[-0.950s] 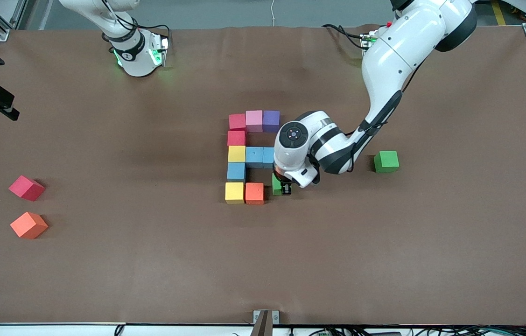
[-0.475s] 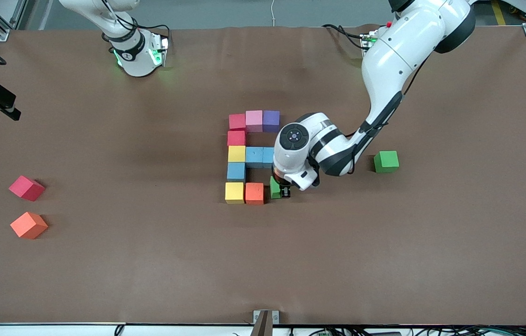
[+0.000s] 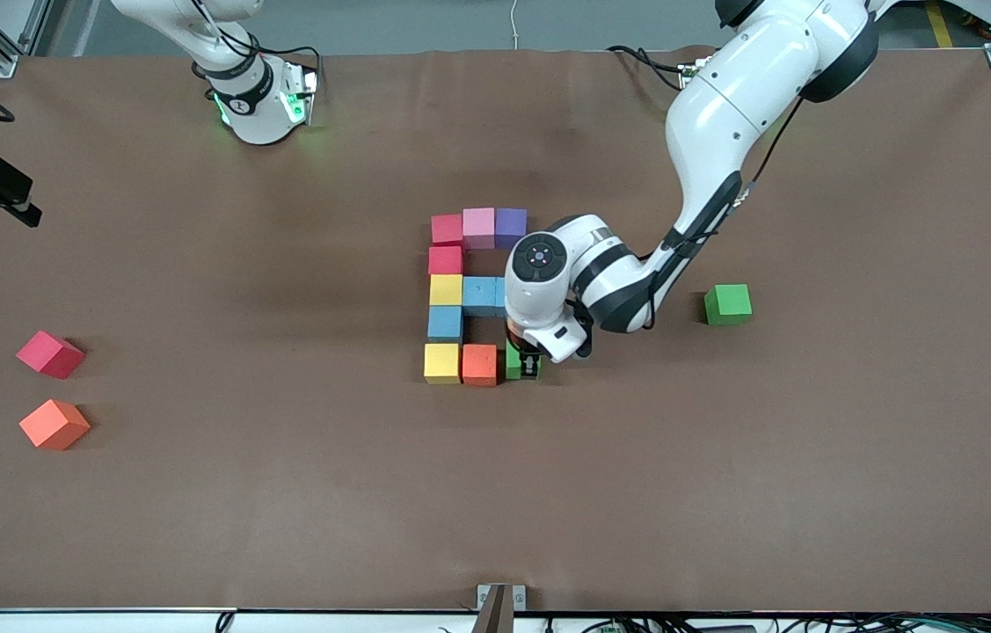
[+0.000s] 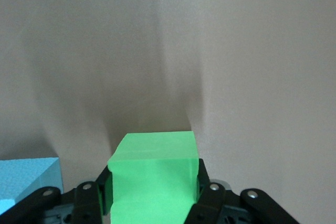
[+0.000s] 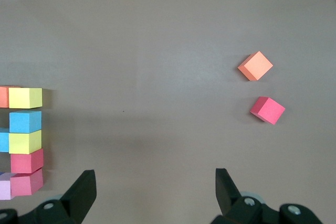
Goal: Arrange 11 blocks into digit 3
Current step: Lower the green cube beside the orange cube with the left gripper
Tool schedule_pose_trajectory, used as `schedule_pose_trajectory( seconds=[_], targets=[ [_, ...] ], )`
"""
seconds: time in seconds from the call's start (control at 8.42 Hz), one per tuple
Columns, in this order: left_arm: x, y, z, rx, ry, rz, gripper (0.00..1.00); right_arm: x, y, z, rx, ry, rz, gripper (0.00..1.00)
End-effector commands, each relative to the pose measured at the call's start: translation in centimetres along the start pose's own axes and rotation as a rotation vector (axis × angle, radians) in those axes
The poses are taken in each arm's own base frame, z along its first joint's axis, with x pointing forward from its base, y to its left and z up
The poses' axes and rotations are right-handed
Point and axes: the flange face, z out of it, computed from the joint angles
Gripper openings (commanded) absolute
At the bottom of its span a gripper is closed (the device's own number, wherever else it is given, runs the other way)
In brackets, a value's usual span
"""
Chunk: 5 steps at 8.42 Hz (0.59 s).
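The digit figure [image 3: 446, 290] lies mid-table: red [image 3: 447, 229], pink [image 3: 478, 227] and purple [image 3: 510, 227] blocks in the top bar, then red, yellow, light blue [image 3: 479, 295] and yellow [image 3: 441, 362] blocks. My left gripper [image 3: 526, 364] is shut on a green block [image 3: 512, 364] and holds it low beside the orange block [image 3: 479, 363] of the nearest bar. In the left wrist view the green block [image 4: 155, 174] fills the left gripper [image 4: 154, 184], beside a light blue block [image 4: 26, 179]. My right gripper [image 5: 152, 190] is open and empty, high over bare table, and waits.
A second green block [image 3: 728, 304] lies toward the left arm's end. A loose red block [image 3: 50, 354] and a loose orange block [image 3: 54, 424] lie toward the right arm's end; both also show in the right wrist view, orange [image 5: 255, 66] and red [image 5: 267, 110].
My left gripper has carried the green block sideways toward the orange block and narrowed the gap to it. The right arm has not moved.
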Motion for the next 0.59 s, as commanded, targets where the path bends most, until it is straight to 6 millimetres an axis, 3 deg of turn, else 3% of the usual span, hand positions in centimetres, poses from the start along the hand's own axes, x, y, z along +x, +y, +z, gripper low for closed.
schedule_pose_trajectory(
  seconds=[0.0, 0.48],
  targets=[
    [-0.65, 0.8, 0.78, -0.005, -0.012, 0.004, 0.34, -0.16, -0.24, -0.4, -0.015, 0.005, -0.001, 1.0],
    [-0.75, 1.37, 1.58, -0.008, -0.016, 0.007, 0.34, -0.18, -0.24, -0.38, -0.015, 0.003, 0.001, 1.0]
  ],
)
